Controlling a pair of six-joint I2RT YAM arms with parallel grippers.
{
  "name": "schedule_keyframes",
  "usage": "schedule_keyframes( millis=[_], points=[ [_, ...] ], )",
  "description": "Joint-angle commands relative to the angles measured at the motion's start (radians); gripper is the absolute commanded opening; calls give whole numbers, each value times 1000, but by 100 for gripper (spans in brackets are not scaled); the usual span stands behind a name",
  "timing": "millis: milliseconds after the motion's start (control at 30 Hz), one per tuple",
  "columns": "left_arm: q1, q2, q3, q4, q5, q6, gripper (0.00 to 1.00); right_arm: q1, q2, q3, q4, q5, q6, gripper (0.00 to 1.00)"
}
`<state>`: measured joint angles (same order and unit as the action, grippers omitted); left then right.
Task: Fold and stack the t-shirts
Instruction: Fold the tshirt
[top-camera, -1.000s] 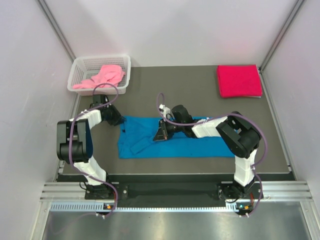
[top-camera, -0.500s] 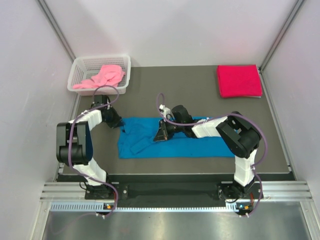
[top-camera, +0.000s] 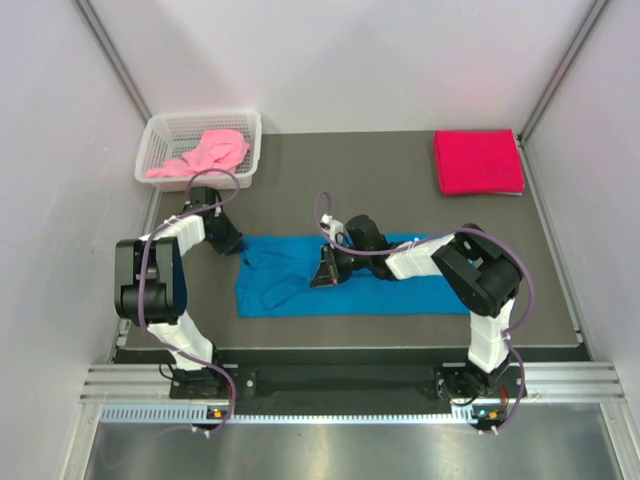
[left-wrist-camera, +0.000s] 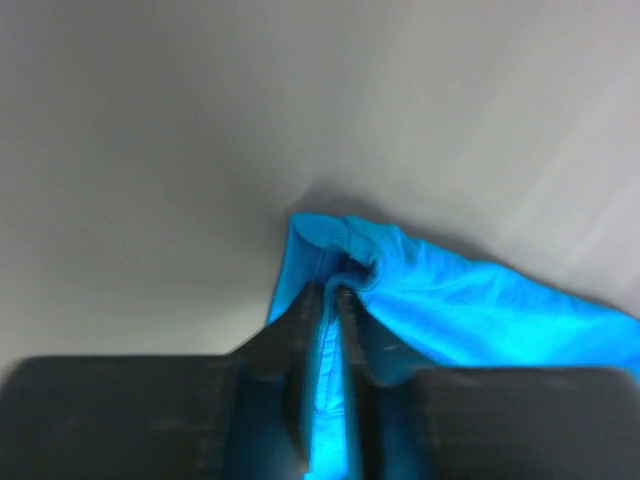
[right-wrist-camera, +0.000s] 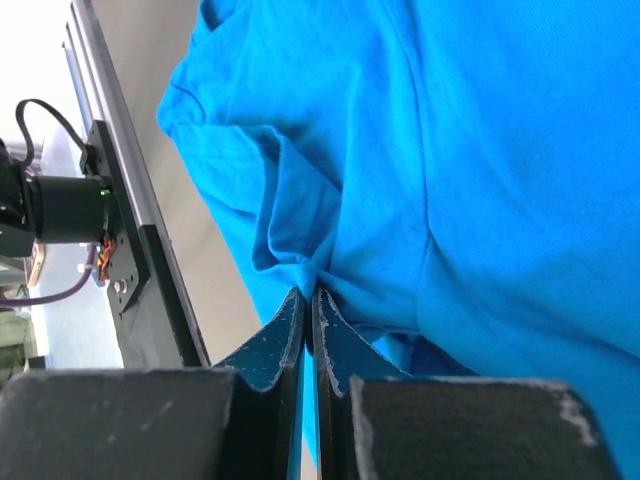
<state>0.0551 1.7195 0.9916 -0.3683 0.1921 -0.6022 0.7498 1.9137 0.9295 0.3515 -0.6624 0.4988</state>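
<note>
The bright blue cloth t-shirt (top-camera: 400, 290) lies spread on the dark grey bench (top-camera: 400, 190). The left hand (left-wrist-camera: 325, 292) pinches its far left corner. The right hand (right-wrist-camera: 308, 295) is clamped on a fold near its middle.

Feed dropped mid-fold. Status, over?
Left gripper shut on blue t-shirt corner. Right gripper shut on its middle. Red t-shirt, basket well apart.

A spread t-shirt (top-camera: 400, 290) is laid across the middle of the worktop (top-camera: 380, 180). Behind it to the left a basket (top-camera: 160, 135) is placed, with a crumpled t-shirt (top-camera: 205, 152) inside. Behind it to the right a folded t-shirt (top-camera: 477, 162) is set. The left gripper (left-wrist-camera: 325, 292) is positioned at its far left corner, the right gripper (right-wrist-camera: 308, 295) on its middle.
</note>
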Motion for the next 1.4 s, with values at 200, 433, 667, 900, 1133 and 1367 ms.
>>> schedule_keyframes(
  millis=[200,433,667,900,1133,1367],
  points=[
    [-40,-102,113,-202,-182,131,28,-3,-53,29,67,-46,21,0],
    [-124,-328,-63,-231,-36,122,30,-3,-36,31,110,-62,60,0],
    [-159,-489,-189,-255,16,114,35,-3,-25,28,135,-63,72,0],
    [-235,-492,-260,-212,118,26,40,-3,-7,32,170,-72,99,1],
    [-385,-560,-324,-210,-121,-120,45,-3,-2,26,185,-85,98,1],
    [-406,-621,-367,-205,-183,-152,45,-3,5,25,195,-98,101,1]
  ],
)
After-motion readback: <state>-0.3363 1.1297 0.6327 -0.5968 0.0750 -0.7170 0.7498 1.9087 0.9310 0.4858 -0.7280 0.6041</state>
